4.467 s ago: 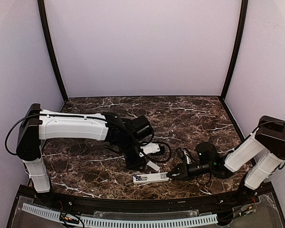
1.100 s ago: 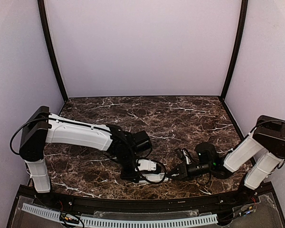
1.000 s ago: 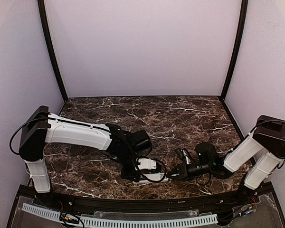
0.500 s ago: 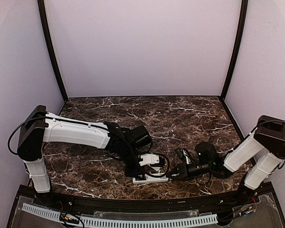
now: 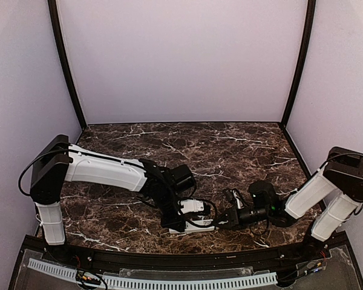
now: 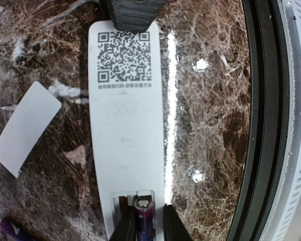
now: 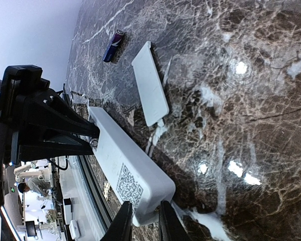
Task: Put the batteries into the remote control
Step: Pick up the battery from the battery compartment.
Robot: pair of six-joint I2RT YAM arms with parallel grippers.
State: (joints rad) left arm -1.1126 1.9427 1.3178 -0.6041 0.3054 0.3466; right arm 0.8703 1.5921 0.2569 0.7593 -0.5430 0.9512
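The remote control [image 6: 126, 130] lies back-up on the marble, with its QR label at one end and the open battery recess [image 6: 121, 203] at the other. One purple battery [image 6: 144, 217] sits in the recess between the fingers of my left gripper [image 6: 144, 227], which is shut on it. My right gripper [image 7: 143, 221] is shut on the remote's QR end, and one of its fingers [image 6: 133, 11] shows in the left wrist view. A second battery [image 7: 113, 45] lies loose on the table. From above, the left gripper [image 5: 178, 225] and right gripper [image 5: 220, 222] meet at the remote [image 5: 196, 228].
The small white cover plate [image 7: 150, 83] lies flat beside the remote, also seen in the left wrist view as the cover plate [image 6: 26, 128]. The table's black front rim [image 6: 263, 120] runs close along the remote's other side. Lilac walls enclose the marble table [image 5: 230, 151].
The left arm has come back down onto the remote's recess end after lifting slightly, and its jaws have narrowed. The right arm and the remote have stayed put.
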